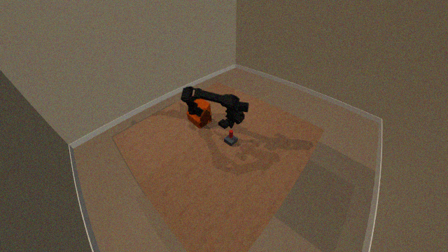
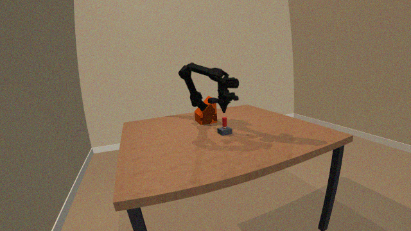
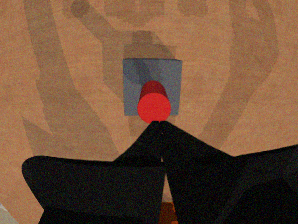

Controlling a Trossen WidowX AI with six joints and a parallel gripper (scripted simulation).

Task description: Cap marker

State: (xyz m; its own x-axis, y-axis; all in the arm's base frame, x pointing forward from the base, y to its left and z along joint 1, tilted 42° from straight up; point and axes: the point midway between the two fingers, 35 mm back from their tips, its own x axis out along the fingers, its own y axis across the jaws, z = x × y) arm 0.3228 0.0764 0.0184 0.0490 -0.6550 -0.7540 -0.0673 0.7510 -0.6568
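We see a wood-grain counter (image 2: 180, 160) with a soft sheen, a matt black claw (image 2: 223, 110), and a smooth red plastic-looking cap (image 2: 224, 121).

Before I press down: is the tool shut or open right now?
Shut and empty. In the wrist view the tool forms one closed point, with the red cap beyond it over the gray block.

The red cap (image 2: 224, 121) sits on the marker, upright. Both rise from the middle of the grey holder block (image 2: 225, 131).
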